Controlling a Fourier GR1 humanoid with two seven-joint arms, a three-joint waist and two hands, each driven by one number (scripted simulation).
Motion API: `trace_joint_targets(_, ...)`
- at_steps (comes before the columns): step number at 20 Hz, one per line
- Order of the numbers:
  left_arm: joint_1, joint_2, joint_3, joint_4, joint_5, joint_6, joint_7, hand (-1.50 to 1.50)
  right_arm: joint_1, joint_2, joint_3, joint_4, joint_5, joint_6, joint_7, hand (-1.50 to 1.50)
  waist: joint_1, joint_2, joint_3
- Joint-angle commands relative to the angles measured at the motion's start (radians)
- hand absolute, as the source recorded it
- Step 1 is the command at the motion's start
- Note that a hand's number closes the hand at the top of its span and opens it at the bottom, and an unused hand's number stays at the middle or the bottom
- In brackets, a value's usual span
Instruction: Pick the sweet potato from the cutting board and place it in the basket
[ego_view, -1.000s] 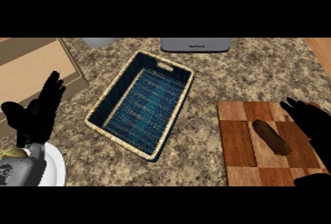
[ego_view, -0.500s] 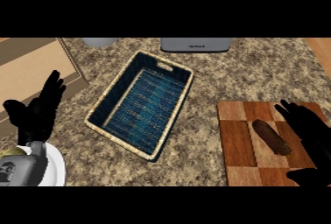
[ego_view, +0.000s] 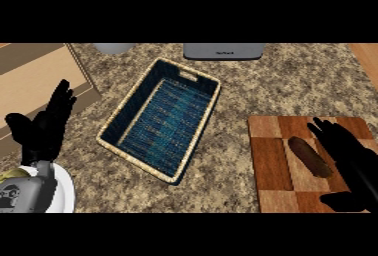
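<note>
The speckled brown stone bench (ego_view: 244, 90) looks polished and mottled. The rectangular woven wicker basket (ego_view: 114, 127) has a pale straw rim and a dark blue ribbed lining. The checkered wooden cutting board (ego_view: 273, 165) is smooth (matt grain), under the dull brown rough-skinned sweet potato (ego_view: 310, 156).

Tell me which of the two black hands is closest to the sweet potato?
The right hand, over the cutting board, fingers straight beside the sweet potato. The left hand rests open far off, beyond the basket.
</note>
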Motion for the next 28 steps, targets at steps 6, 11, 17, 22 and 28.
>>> trace_joint_targets(6,0.023,-0.036,0.025,-0.074,-0.043,-0.015,0.038,0.0,0.003,0.085,-0.024,0.085,0.098,-0.025,-0.063,-1.5,0.002,0.0,0.0)
trace_joint_targets(11,0.001,-0.038,0.041,-0.071,-0.057,-0.025,0.078,0.0,-0.051,0.113,-0.038,0.109,0.172,-0.018,-0.012,-1.5,0.001,0.0,0.0)
trace_joint_targets(17,-0.026,-0.078,0.046,0.021,-0.082,-0.028,0.001,0.0,-0.091,0.1,-0.119,0.313,0.158,-0.115,-0.166,-1.5,0.001,0.001,0.0)
trace_joint_targets(22,-0.033,-0.073,0.053,-0.065,-0.105,-0.031,0.082,0.0,-0.112,0.144,-0.1,0.277,0.218,-0.074,-0.118,-1.5,0.001,0.0,0.0)
trace_joint_targets(28,-0.021,-0.118,0.034,-0.03,-0.132,-0.016,0.041,0.0,-0.146,0.178,-0.065,0.319,0.28,-0.056,-0.087,-1.5,0.002,0.001,0.0)
